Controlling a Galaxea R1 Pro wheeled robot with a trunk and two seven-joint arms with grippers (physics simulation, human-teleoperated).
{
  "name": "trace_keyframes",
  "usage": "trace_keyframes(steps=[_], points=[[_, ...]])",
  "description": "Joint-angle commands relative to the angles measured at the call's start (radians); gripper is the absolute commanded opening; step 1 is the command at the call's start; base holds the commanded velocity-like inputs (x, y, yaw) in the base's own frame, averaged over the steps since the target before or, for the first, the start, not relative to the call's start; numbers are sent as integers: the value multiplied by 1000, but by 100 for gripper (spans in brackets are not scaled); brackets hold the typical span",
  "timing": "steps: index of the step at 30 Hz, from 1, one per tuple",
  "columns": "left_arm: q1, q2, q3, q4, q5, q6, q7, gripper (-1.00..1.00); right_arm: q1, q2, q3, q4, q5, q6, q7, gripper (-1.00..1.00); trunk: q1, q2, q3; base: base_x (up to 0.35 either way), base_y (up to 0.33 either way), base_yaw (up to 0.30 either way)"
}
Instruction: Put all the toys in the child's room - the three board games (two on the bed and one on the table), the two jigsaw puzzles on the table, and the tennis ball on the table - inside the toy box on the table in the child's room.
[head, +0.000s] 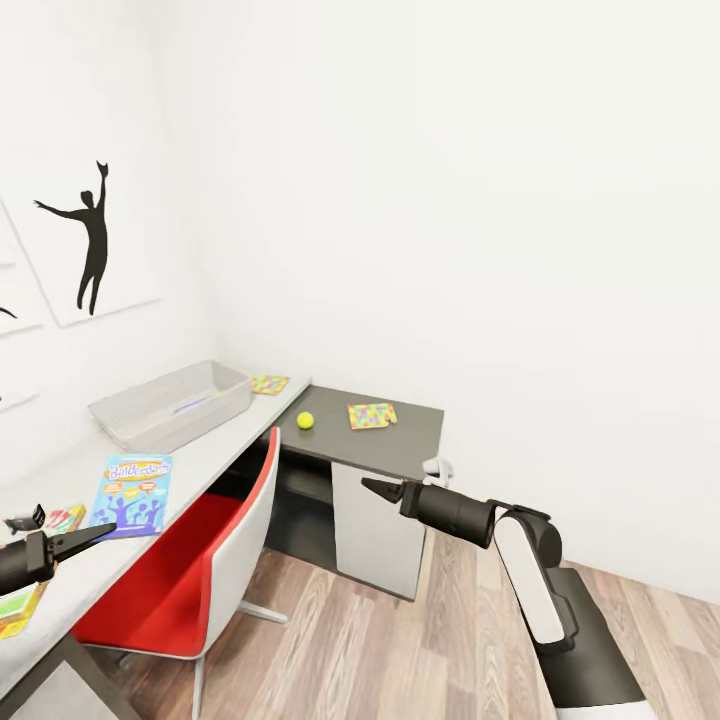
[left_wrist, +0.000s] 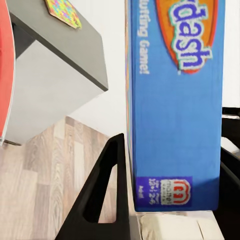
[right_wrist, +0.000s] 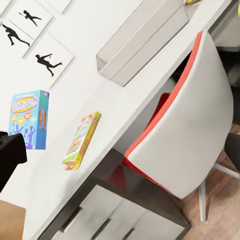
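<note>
Left gripper (head: 105, 529) over the table's (head: 215, 452) near end — jaws closed on the blue board game. Right gripper (head: 372, 487) above the floor, jaws spread open. Green-yellow-red board game (head: 62, 518) nearest; blue board game (head: 134, 493) beyond. Toy box (head: 170, 404) toward the far edge. Tennis ball (head: 305, 420), jigsaw puzzle (head: 372, 414) on the dark corner section.

The green-yellow-red board game (head: 22, 600) is cut by the edge.

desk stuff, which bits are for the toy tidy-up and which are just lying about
For the job:
toy box
blue board game
green-yellow-red board game
two jigsaw puzzles
tennis ball

Just there:
red chair
silhouette pictures
</note>
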Motion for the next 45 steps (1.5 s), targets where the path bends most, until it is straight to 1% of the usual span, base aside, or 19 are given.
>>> trace_keyframes(steps=[1, 8, 22, 33, 37, 39, 41, 43, 44, 45], points=[[-1, 0, 0, 0, 0, 10, -6, -100, -1, 0, -1, -1, 4, 4, 4, 100, 1, -1, -1, 313, -75, 61], [-1, 0, 0, 0, 0, 10, -6, -100, -1, 0, -1, -3, 4, 3, 5, 100, 1, -1, 0, 271, -165, 121], [-1, 0, 0, 0, 0, 10, -6, -100, -1, 0, -2, -7, 4, 4, 7, 100, 1, -1, 9, 237, -187, 261], [-1, -1, 0, 0, 0, 10, -6, -100, -1, 0, -2, -4, 4, 4, 7, 100, 1, -1, 14, 278, -24, 278], [-1, -1, 0, 0, 0, 10, -6, -100, -1, -3, -3, -2, 4, -7, 9, 100, 1, -1, 15, 317, -1, 282], [-1, -1, 0, 0, 0, 10, -6, -100, 2, -7, -3, -1, 4, -19, 12, 100, 1, -1, 15, 320, 0, 284], [-1, -1, 0, 0, 0, 9, -6, -100, 8, -19, -5, 0, 2, -34, 16, 100, 1, -1, 15, 319, 0, 285], [-1, -1, 1, 0, 0, 9, -6, -100, 15, -47, -8, 1, -7, -54, 30, 100, 1, -1, 15, 289, -46, 286], [-1, -1, 1, 0, 0, 10, -6, -100, 16, -56, -9, 1, -9, -58, 38, 100, 1, -1, 15, 248, -82, 287], [-1, -1, 1, 0, 0, 10, -6, -100, 17, -76, -15, 2, -16, -63, 64, 100, 1, -1, 15, 196, -87, 288]])
